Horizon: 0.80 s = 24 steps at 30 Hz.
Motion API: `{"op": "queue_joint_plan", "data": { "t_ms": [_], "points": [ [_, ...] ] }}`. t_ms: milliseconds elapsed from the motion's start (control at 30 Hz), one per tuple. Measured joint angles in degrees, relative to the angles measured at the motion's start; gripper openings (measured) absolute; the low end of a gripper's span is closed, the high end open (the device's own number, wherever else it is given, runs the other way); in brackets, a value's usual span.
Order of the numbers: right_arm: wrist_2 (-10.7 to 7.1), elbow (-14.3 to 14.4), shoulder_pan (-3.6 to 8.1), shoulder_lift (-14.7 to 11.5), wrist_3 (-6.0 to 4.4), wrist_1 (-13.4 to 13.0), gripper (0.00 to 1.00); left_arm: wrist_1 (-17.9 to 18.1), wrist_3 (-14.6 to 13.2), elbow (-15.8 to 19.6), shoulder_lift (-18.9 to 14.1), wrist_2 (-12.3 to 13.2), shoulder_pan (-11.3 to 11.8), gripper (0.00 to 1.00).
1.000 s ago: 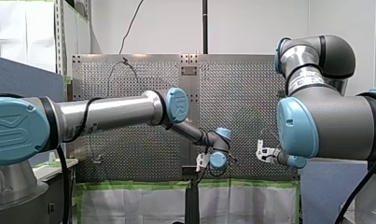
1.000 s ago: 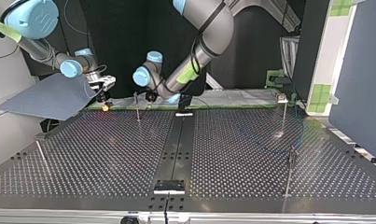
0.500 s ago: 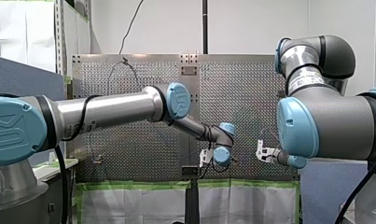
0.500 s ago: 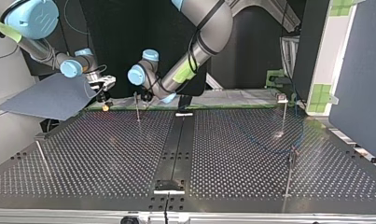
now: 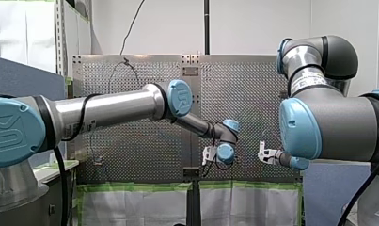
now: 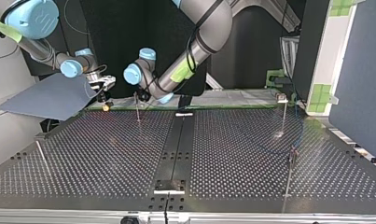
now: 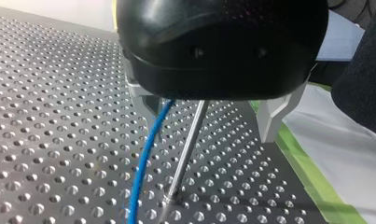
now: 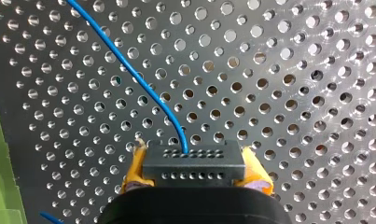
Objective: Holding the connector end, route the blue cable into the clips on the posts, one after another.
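Note:
In the right wrist view my right gripper (image 8: 195, 176) is shut with its yellow pads (image 8: 135, 170) on a black connector block (image 8: 194, 161). The blue cable (image 8: 129, 65) leaves the block and runs out over the perforated plate. My left gripper (image 7: 209, 123) is open. A thin metal post (image 7: 185, 149) and the blue cable (image 7: 146, 158) stand between its pale fingers (image 7: 271, 119), the cable close to one finger. In the top view my left gripper (image 6: 138, 96) is at the post (image 6: 137, 109) near the far edge. My right gripper (image 6: 104, 102) hangs to that post's left.
More thin posts stand on the perforated table: one far right (image 6: 284, 114), one near right (image 6: 289, 172), one near left (image 6: 40, 154). A faint loop of blue cable (image 6: 298, 135) lies by the right posts. Green tape (image 7: 311, 172) edges the plate.
My left arm has swung toward the top view's left, bringing its gripper over to the far post. My right arm and the connector have stayed where they were.

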<state>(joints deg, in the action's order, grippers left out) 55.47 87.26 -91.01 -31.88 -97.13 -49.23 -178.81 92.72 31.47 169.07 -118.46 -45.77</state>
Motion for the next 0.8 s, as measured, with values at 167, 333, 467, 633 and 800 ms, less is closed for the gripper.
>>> {"op": "queue_joint_plan", "data": {
  "t_ms": [167,333,467,633,800],
  "points": [
    [0.0,0.01,0.0,0.0,-0.05,0.0,0.0,-0.57,0.0,0.25,-0.45,-0.37,-0.42,1.0],
    [0.0,0.02,0.02,0.01,-0.06,0.0,0.0,-1.11,0.01,1.49,-1.15,-0.61,-0.72,1.0],
    [0.0,0.03,-0.05,0.05,-0.03,0.0,0.0,-0.85,-0.09,3.43,-2.51,0.69,-0.87,1.0],
    [-0.02,0.02,-0.08,0.07,-0.05,0.0,0.0,1.0,-0.21,6.41,-5.36,1.42,-1.06,1.0],
    [-0.07,0.0,-0.09,0.09,-0.15,0.0,0.0,1.63,-0.6,9.55,-7.06,1.37,-1.25,1.0]
  ]
}}
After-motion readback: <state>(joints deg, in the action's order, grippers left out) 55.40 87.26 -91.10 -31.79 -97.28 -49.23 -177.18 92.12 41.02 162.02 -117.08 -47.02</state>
